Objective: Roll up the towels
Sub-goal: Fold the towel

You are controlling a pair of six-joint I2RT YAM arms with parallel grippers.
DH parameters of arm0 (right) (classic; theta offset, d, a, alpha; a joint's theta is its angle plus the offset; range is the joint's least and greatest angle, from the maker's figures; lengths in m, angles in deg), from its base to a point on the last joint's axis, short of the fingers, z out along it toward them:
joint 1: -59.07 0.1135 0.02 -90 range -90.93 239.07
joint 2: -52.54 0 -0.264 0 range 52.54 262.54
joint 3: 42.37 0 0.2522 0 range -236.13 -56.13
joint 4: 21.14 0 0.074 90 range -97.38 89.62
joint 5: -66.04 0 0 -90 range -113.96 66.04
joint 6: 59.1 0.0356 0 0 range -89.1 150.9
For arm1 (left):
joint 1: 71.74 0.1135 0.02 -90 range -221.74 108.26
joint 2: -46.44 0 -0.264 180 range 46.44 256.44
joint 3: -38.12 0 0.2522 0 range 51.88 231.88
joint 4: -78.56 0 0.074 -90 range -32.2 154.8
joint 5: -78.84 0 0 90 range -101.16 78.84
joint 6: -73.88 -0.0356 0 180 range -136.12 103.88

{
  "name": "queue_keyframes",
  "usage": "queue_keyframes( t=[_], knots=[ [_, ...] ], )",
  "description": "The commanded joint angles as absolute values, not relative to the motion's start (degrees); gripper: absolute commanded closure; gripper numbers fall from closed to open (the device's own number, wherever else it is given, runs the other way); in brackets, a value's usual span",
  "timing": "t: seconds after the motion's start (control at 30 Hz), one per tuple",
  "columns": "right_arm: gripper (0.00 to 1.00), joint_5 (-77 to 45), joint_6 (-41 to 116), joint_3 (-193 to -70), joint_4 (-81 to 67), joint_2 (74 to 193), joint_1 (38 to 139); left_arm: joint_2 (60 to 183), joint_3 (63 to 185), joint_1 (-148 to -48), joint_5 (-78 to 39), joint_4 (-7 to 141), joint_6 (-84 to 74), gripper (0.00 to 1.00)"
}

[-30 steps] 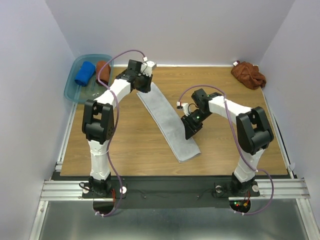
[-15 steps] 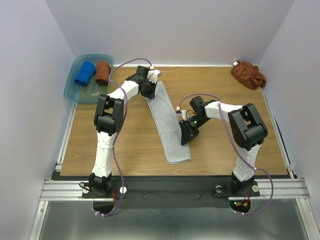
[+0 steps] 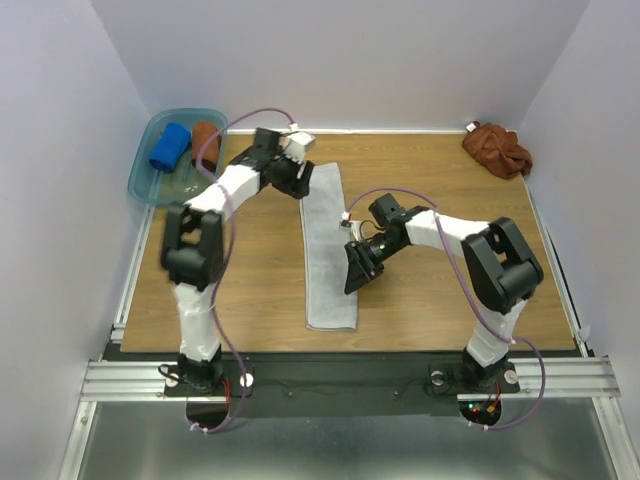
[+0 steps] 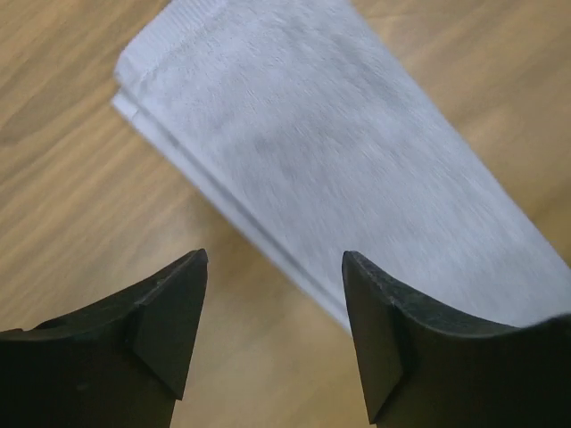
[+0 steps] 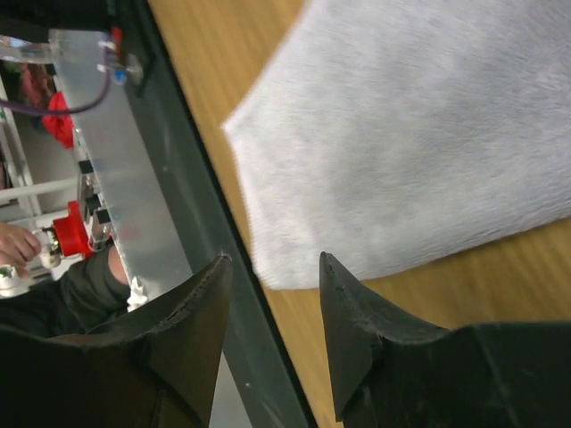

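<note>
The light grey towel (image 3: 326,245) lies flat as a long folded strip, running from the back of the table towards the front edge. My left gripper (image 3: 300,183) is open and empty just left of its far end; the left wrist view shows the towel (image 4: 339,152) beyond the open fingers (image 4: 174,312). My right gripper (image 3: 353,276) is open and empty at the towel's right edge near its near end; the right wrist view shows that end (image 5: 419,134). The rust-brown towel (image 3: 497,148) lies crumpled at the back right corner.
A translucent blue tub (image 3: 150,180) stands at the back left, holding a blue roll (image 3: 170,146) and a brown roll (image 3: 206,142). White walls close in three sides. A metal rail (image 3: 340,378) runs along the table's near edge.
The grey towel has swung from a diagonal to nearly straight, its near end moving left. My right gripper moved left and nearer with it. My left gripper shifted slightly.
</note>
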State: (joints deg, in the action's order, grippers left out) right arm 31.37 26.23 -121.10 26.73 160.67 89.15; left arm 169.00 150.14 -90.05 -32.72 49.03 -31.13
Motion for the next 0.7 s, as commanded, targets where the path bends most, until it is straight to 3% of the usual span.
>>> queue_keyframes(
  t=[0.0,0.1,0.2,0.33,0.37,0.5,0.67],
  knots=[
    [0.51,31.77,26.85,-119.24,25.23,152.13,88.52,141.84,132.47,-89.06,-40.68,61.45,-38.24,0.25],
    [0.52,33.08,27.81,-119.67,25.23,150.98,85.28,128.29,121.89,-90.46,-42.88,59.28,-46.84,0.25],
    [0.55,35.54,29.40,-121.16,25.40,152.99,82.02,118.27,113.52,-95.98,-41.31,50.59,-59.39,0.36],
    [0.55,36.78,30.10,-123.27,25.49,156.06,78.24,108.59,100.43,-110.90,-31.84,44.59,-66.30,0.44],
    [0.55,36.95,30.37,-124.32,25.49,156.42,77.53,105.79,97.88,-118.86,-27.55,44.67,-67.09,0.45],
    [0.55,36.78,30.72,-126.09,25.49,157.57,73.58,103.65,86.54,-136.37,-17.33,49.32,-63.15,0.50],
    [0.55,35.28,30.72,-125.21,25.93,155.81,72.34,110.83,83.87,-144.07,-14.77,56.26,-55.42,0.52]
  ],
)
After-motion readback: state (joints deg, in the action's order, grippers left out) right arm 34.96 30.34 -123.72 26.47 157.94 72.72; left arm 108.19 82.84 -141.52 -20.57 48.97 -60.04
